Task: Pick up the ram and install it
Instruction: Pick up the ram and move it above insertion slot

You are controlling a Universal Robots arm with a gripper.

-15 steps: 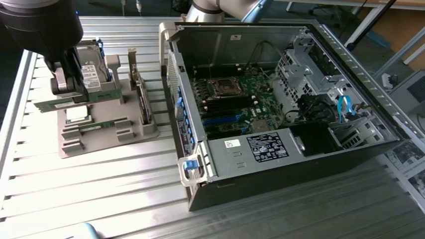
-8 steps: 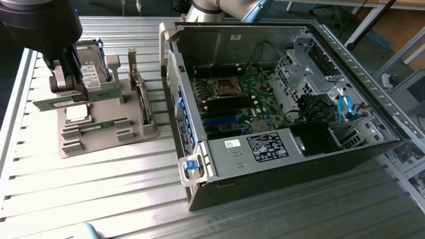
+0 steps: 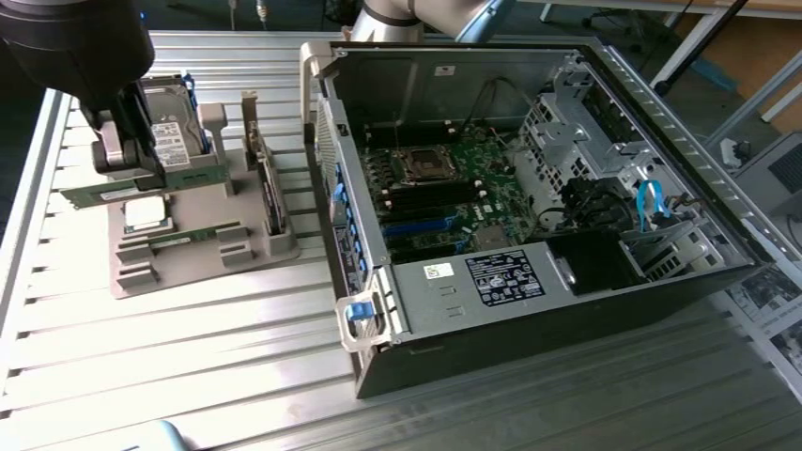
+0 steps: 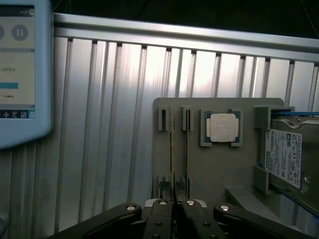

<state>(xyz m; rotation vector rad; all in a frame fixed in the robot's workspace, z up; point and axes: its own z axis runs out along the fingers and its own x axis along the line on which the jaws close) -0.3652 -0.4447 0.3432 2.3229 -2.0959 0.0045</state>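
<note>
Exterior view: the gripper (image 3: 131,178) hangs over the near end of the tray (image 3: 188,258), pinched on the ram (image 3: 194,177), which lies level along the tray's length. The second stick (image 3: 194,235) sits lower in the tray beside the CPU (image 3: 145,214). The open case (image 3: 439,85) stands to the tray's right.

Wrist view: the ram (image 4: 173,154) appears edge-on, clamped between the pressed-together fingers (image 4: 162,219) above the tray (image 4: 199,169). The CPU (image 4: 222,127) and the hard drive (image 4: 284,157) sit in the tray, with a screen (image 4: 20,74) off to its side.
</note>
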